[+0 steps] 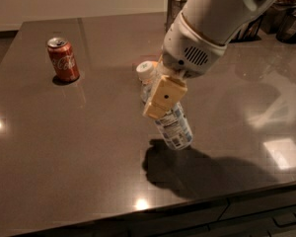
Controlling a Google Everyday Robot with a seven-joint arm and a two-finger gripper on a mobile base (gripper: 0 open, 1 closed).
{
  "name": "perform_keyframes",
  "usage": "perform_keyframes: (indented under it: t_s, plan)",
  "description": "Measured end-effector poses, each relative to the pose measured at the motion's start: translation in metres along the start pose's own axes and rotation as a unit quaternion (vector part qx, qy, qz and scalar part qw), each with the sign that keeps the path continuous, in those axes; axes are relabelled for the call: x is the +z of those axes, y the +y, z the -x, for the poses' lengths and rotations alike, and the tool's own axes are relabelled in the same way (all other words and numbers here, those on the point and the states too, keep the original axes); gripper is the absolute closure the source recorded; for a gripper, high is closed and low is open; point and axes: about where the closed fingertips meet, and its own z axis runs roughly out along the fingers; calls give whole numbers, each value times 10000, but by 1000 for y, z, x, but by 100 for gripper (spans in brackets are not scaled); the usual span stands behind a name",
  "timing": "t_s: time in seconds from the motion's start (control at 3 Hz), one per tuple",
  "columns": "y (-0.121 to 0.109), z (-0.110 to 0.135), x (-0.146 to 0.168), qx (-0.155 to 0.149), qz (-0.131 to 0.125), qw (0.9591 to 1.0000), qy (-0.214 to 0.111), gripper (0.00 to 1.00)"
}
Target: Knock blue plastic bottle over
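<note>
Plastic bottle (175,130) leans, cap up-left, over the tabletop (84,137); claw (161,101) lies across it, grip unclear.

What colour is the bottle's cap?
White cap, camera view; end effector sits against the blue plastic bottle.

Likely an office kitchenette: dark glossy counter (64,147) with drawers (256,216) beneath, a can (63,59), a mesh holder (173,14); the gripper (160,102) hangs mid-counter.

One gripper (160,102) is hovering over one table (89,147), against one tilting bottle (175,127); one can (63,59) is standing well apart from it, one holder (173,11) behind it.
</note>
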Motion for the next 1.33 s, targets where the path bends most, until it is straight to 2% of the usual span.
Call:
perform_keyframes:
  t_s: [0.33,0.67,1.0,1.33]
  plan:
    - [-9,-25,3,26,-61,9966,817,100]
    - [-17,-38,8,-8,-106,9901,1396,100]
    - [-23,-42,14,-60,-212,9835,1798,90]
    - [-26,-38,24,-136,-260,9802,1960,66]
